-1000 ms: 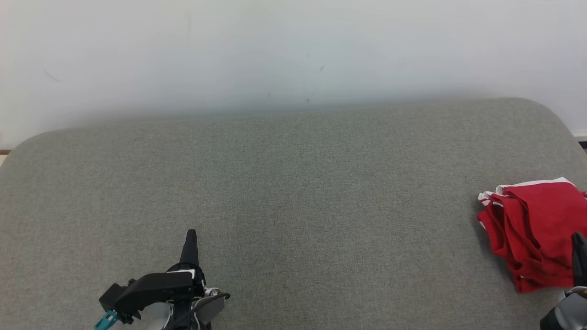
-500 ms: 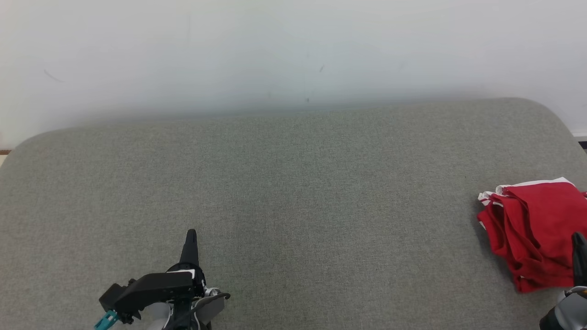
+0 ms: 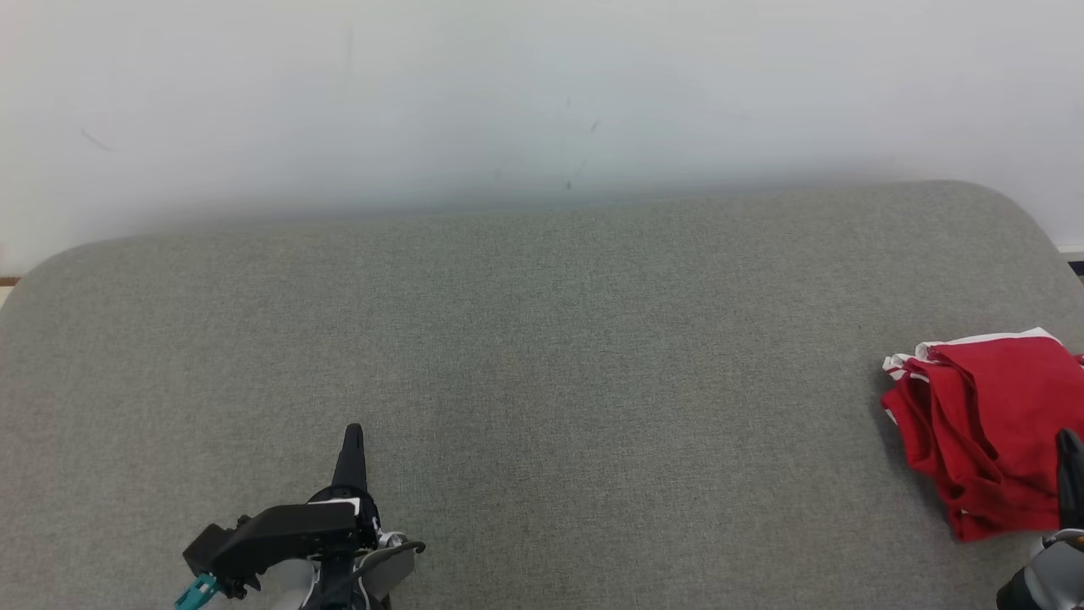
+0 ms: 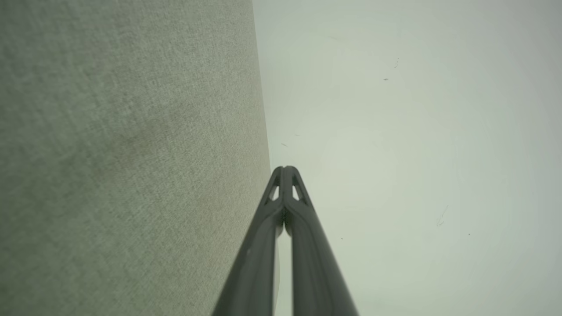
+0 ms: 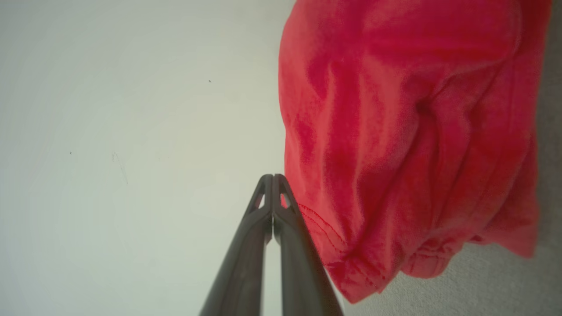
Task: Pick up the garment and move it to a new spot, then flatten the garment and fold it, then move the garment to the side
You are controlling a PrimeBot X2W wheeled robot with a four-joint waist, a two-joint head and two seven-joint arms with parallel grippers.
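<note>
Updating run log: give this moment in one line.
garment: bunched, far right | left gripper: jaws shut | right gripper: jaws shut, empty

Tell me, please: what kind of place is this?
Likely an indoor room: a wide grey upholstered surface, perhaps a bed or couch, against a plain white wall, with a crumpled red garment lying near its right edge.

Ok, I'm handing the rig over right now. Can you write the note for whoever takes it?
Left gripper: shut, empty, above the grey cushion on the robot's left.
Right gripper: shut, empty, at the near edge of the red garment; contact unclear.
Garment: a bunched heap at the cushion's right end, not flat.
Done: nothing that can be confirmed.
Left: as it lies, likely pick up, move, flatten, fold, set aside.
</note>
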